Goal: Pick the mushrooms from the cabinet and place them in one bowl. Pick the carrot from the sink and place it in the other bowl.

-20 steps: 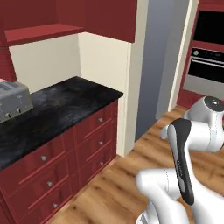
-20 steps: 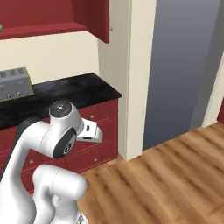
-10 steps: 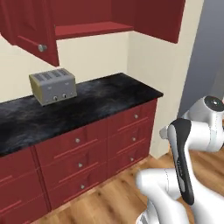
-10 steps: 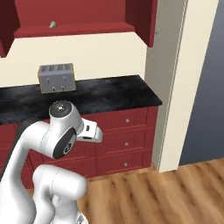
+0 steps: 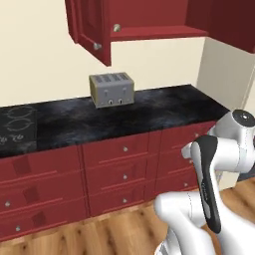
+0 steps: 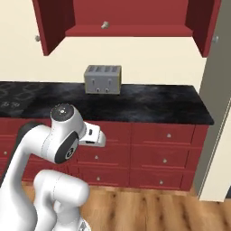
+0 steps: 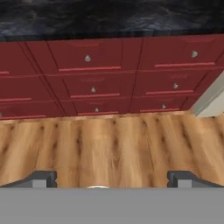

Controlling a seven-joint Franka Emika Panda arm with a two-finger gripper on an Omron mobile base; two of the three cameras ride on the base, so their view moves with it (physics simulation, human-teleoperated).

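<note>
The cabinet (image 6: pixel 126 20) stood open above the black counter (image 6: pixel 149 104), its doors swung wide to either side. On its shelf edge a small pale rounded object (image 6: pixel 105 25) was visible; it was too small to identify with certainty, but it may have been one of the mushrooms. A silver toaster (image 6: pixel 103 79) sat on the counter below the cabinet, and a stovetop (image 5: pixel 17 128) lay at the counter's left end in the left base view. Red drawers (image 7: pixel 94 70) ran beneath the counter.

The gripper (image 7: pixel 112 178) was held low, pointing at the wooden floor (image 7: pixel 109 144) and the drawer fronts. Its two fingertips (image 7: pixel 43 177) stood far apart with nothing between them, so the pincer was open and empty. The arm was folded close to the base, well apart from the cabinet.

Neither bowl, the sink nor the carrot could be located in these pictures. In my judgement the task was at its beginning: nothing had been grasped, and the reach up to the cabinet shelf, both picks and both placements remained to be done.
</note>
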